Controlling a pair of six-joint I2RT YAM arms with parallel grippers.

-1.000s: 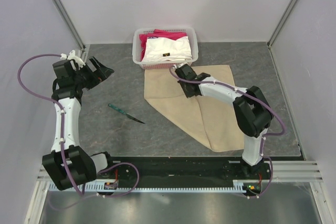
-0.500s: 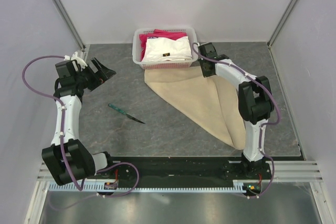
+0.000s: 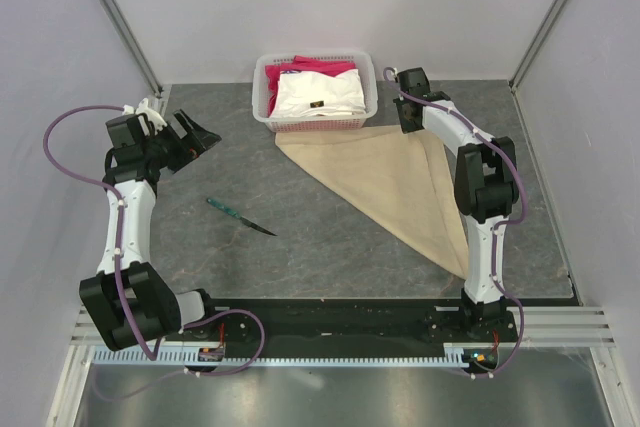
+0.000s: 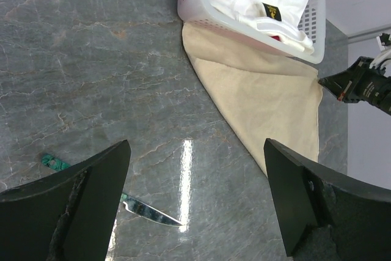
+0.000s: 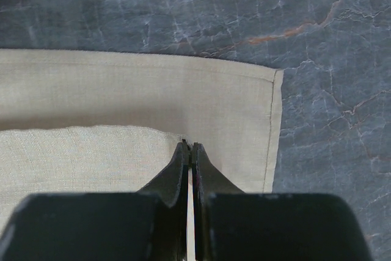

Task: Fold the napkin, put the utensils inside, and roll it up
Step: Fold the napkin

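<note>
The tan napkin [image 3: 400,182] lies folded into a triangle in front of the basket; it also shows in the left wrist view [image 4: 269,102]. My right gripper [image 3: 413,125] is shut on a corner of its upper layer [image 5: 122,157], low over the napkin's far right corner [image 5: 244,108]. The knife [image 3: 241,217], with a teal handle and dark blade, lies on the table left of the napkin, and its blade shows in the left wrist view [image 4: 149,212]. My left gripper [image 3: 200,135] is open and empty, held above the table at the far left [image 4: 195,194].
A white basket [image 3: 262,97] holding white and pink-red folded cloths stands at the back, touching the napkin's far edge; its wall shows in the left wrist view [image 4: 189,4]. Walls enclose the table on three sides.
My right gripper has carried the napkin corner from the middle across to the far right, turning the napkin into a triangle. The left arm has barely moved.
</note>
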